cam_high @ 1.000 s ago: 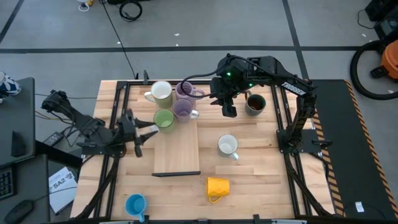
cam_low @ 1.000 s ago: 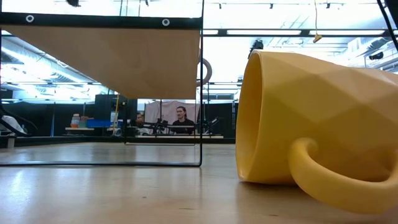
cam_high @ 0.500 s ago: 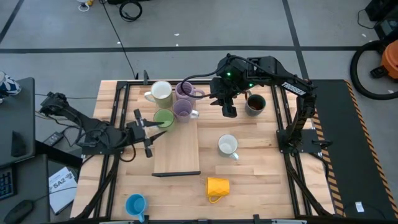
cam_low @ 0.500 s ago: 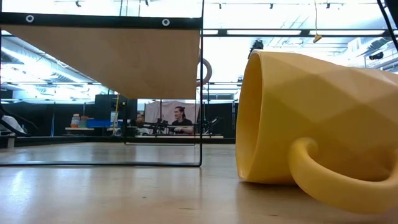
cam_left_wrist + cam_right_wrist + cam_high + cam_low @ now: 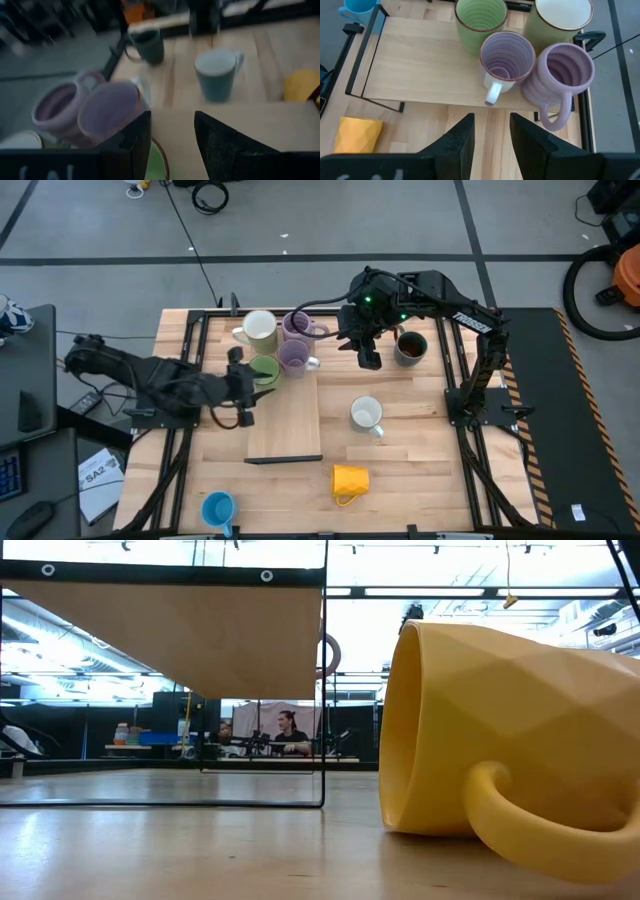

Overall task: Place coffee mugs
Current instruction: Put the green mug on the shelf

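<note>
Four mugs stand on the wooden shelf (image 5: 285, 425): a cream-white one (image 5: 259, 327), two lavender ones (image 5: 297, 325) (image 5: 295, 357) and a light green one (image 5: 264, 370). My left gripper (image 5: 247, 387) hovers open at the shelf's left edge, with the green mug's rim (image 5: 159, 161) just below and ahead of its fingers (image 5: 172, 120). My right gripper (image 5: 368, 358) hangs open above the table, right of the lavender mugs (image 5: 506, 56), holding nothing (image 5: 492, 122). On the table are a dark mug (image 5: 410, 347), a white mug (image 5: 367, 414), a blue mug (image 5: 218, 508) and a yellow mug (image 5: 350, 480) lying on its side.
The shelf is a raised board on a thin black frame (image 5: 322, 690). Black rails (image 5: 190, 380) (image 5: 455, 370) run along the table's left and right sides. Bare board lies near of the green mug. People sit in the room beyond the table (image 5: 290, 735).
My left gripper has gone toward the table's right edge, closing on the green mug and the shelf's left edge, and has rolled as it went. Its fingers keep the same gap. The mugs have stayed in place.
</note>
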You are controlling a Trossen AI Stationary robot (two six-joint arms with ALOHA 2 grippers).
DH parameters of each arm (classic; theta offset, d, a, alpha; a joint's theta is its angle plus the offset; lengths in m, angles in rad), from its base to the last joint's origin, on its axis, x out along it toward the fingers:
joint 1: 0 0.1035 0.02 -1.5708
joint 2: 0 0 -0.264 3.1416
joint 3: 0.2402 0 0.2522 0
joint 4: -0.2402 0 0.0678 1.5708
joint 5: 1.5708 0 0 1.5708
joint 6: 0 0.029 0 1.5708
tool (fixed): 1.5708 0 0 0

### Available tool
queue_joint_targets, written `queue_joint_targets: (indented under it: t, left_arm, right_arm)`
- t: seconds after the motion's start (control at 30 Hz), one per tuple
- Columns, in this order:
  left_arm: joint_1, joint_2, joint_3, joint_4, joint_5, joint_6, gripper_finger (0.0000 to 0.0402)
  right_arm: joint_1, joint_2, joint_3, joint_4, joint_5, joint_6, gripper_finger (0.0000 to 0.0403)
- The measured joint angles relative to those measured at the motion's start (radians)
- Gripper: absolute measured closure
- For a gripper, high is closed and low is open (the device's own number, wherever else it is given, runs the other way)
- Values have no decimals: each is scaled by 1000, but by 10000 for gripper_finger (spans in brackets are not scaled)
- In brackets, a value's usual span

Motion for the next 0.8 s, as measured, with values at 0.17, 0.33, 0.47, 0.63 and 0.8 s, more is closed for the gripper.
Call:
queue_joint_targets:
  t: [0.17, 0.33, 0.47, 0.63, 0.8]
  left_arm:
    - [56, 79, 69, -123, 63, -73, 244]
    - [96, 117, 83, -170, 117, -104, 244]
    - [117, 118, 83, -229, 117, -167, 244]
    - [126, 113, 83, -273, 129, -226, 244]
    - [126, 113, 83, -320, 185, -252, 251]
  right_arm:
    - [0, 0, 0, -1, 0, 0, 274]
    - [0, 0, 0, -6, -1, 0, 274]
    - [0, 0, 0, -18, -1, 0, 274]
    - [0, 0, 0, -18, -1, 0, 274]
    - [0, 0, 0, -18, -1, 0, 274]
